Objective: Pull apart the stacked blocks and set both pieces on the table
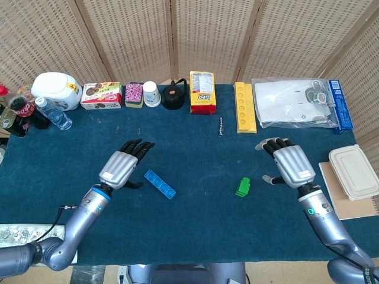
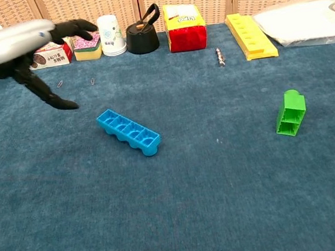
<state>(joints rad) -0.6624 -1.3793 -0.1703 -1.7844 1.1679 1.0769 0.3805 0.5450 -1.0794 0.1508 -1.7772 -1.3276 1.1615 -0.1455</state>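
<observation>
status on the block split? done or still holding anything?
Looks done. The long blue plastic block and the small green plastic block lie apart on the blue cloth table. Left hand and right hand are open, holding nothing. Nothing visibly left.

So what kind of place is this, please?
Probably a robot test room, not a home: a table with blue cloth, woven screens behind, and assorted props like the yellow packet.
</observation>
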